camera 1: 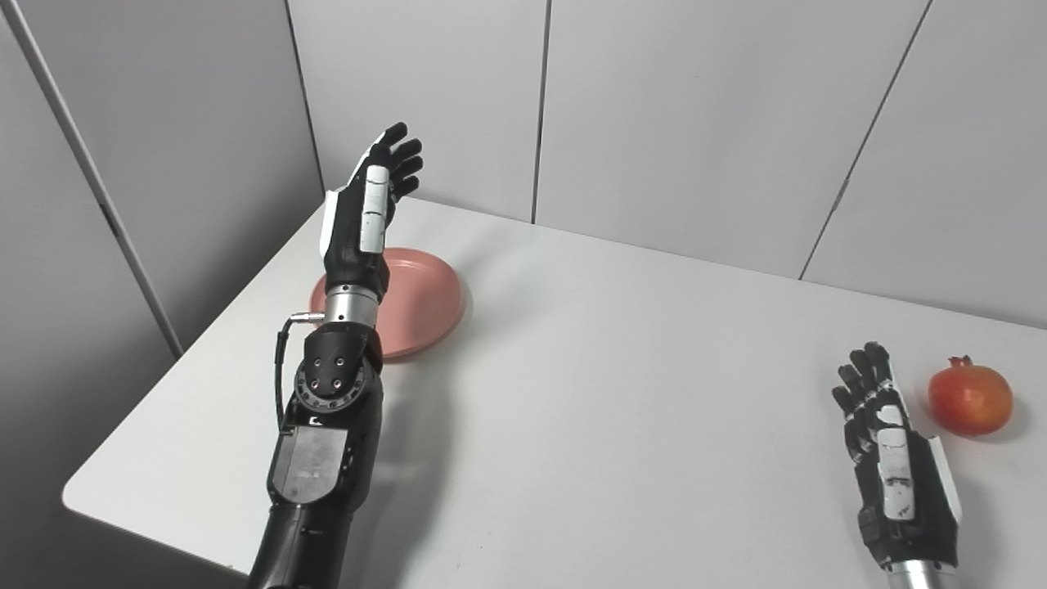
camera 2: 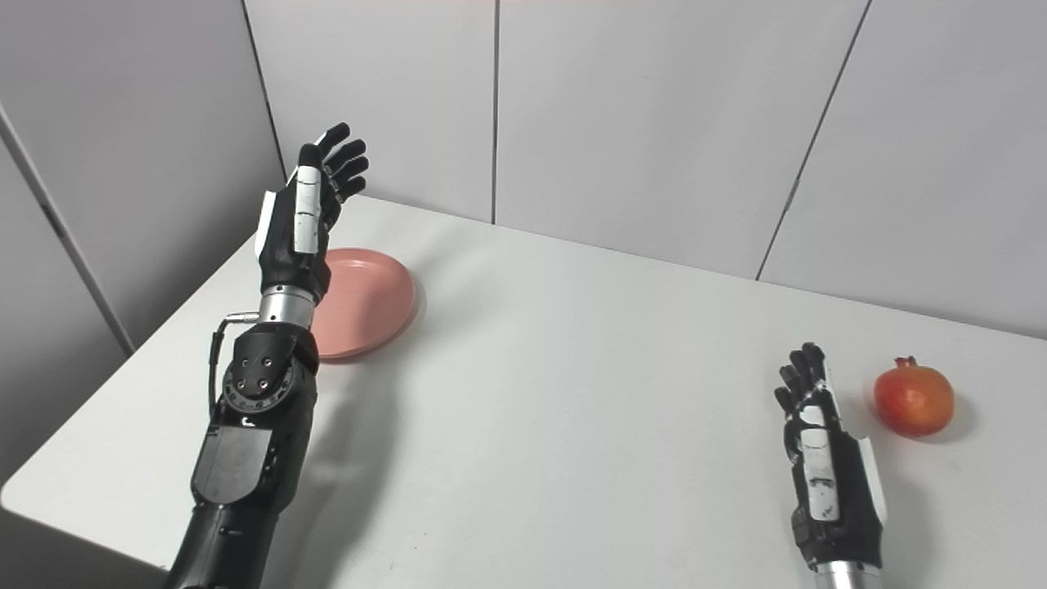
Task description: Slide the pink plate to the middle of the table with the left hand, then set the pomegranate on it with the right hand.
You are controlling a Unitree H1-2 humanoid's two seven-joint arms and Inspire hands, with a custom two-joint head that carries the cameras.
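Note:
A pink plate (camera 1: 421, 298) lies near the table's far left corner; it also shows in the right eye view (camera 2: 368, 298). My left hand (camera 1: 372, 209) is raised above the plate's left side, fingers spread and empty, and its wrist hides part of the plate. A red-orange pomegranate (camera 1: 970, 398) sits on the table at the right, also in the right eye view (camera 2: 914, 400). My right hand (camera 1: 891, 454) rests low by the table just left of the pomegranate, open, apart from it.
The white table (camera 1: 613, 393) has a rounded near-left corner and a left edge close to the plate. Grey wall panels (camera 1: 671, 123) stand right behind the table's far edge.

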